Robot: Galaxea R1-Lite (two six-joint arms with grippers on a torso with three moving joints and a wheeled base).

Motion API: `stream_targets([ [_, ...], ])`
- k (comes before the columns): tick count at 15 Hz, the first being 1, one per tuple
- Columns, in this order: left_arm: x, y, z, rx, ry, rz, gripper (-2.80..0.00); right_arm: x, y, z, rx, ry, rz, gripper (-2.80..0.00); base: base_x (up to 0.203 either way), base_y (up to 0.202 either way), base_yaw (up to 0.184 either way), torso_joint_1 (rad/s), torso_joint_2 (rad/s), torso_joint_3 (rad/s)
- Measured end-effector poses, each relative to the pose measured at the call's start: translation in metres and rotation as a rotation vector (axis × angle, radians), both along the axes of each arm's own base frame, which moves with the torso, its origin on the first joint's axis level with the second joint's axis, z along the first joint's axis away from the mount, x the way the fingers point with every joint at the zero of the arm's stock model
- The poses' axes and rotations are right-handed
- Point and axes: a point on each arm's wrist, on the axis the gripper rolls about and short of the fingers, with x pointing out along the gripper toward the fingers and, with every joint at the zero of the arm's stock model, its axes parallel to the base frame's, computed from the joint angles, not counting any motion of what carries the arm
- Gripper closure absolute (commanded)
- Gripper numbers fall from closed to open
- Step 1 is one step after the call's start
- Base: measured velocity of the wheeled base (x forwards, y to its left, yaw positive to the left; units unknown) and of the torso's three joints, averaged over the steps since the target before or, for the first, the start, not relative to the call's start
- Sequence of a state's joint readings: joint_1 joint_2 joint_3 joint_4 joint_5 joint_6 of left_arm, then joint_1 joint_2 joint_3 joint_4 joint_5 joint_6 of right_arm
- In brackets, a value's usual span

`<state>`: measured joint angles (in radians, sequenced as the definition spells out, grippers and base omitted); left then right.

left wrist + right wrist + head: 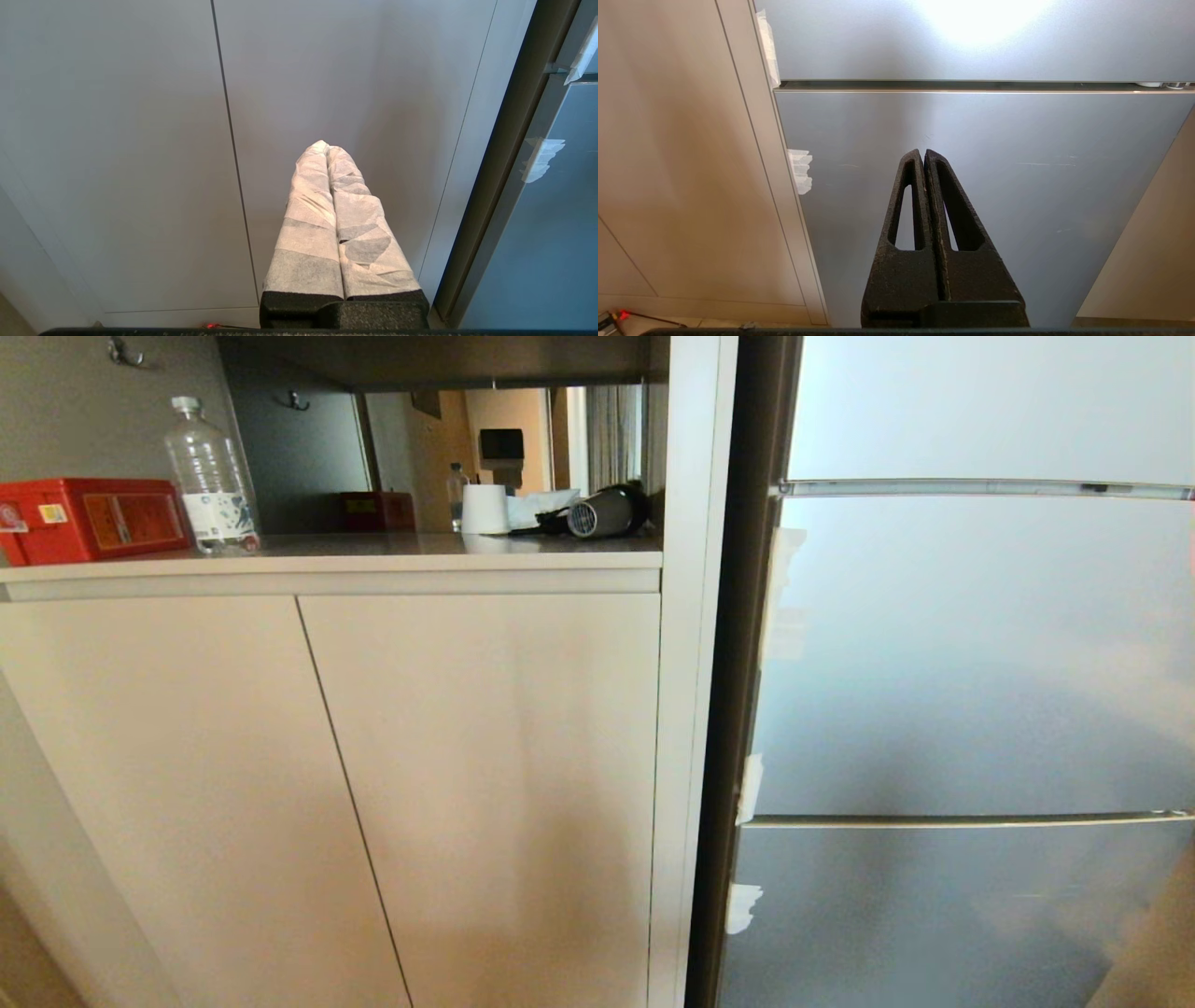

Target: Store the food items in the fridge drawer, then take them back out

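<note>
Beside beige cabinet [485, 784]: closed grey fridge [971, 672].

You face a cabinet [327, 784] on your left and a fridge [971, 691] on your right, the two side by side with an upright panel [686, 663] between them. The cabinet has two doors next to each other under a countertop [373, 558]. On the countertop, a box [89, 518] sits far left with a water bottle [213, 476] just beside it on its right. Further right and deeper in the niche stand a cup [485, 509] and, to its right, a hair dryer [607, 511] lying on its side. The fridge front is divided into stacked doors, all closed.

Your left gripper [326, 148] points at the cabinet doors; your right gripper [923, 155] points at the lower fridge door.
</note>
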<state>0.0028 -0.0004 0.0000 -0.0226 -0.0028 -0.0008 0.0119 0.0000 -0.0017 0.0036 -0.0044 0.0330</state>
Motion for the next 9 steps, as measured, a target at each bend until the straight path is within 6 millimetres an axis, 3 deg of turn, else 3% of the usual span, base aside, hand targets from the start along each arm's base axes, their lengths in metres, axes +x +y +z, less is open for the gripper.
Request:
stream_targets([
  [9,0.0000,0.0000,0.0000,0.000,0.000,0.000,0.00,0.0000,0.0000,0.0000,0.000,0.000,0.000,0.00,0.000,0.000,0.000,0.000,0.00,0.000],
])
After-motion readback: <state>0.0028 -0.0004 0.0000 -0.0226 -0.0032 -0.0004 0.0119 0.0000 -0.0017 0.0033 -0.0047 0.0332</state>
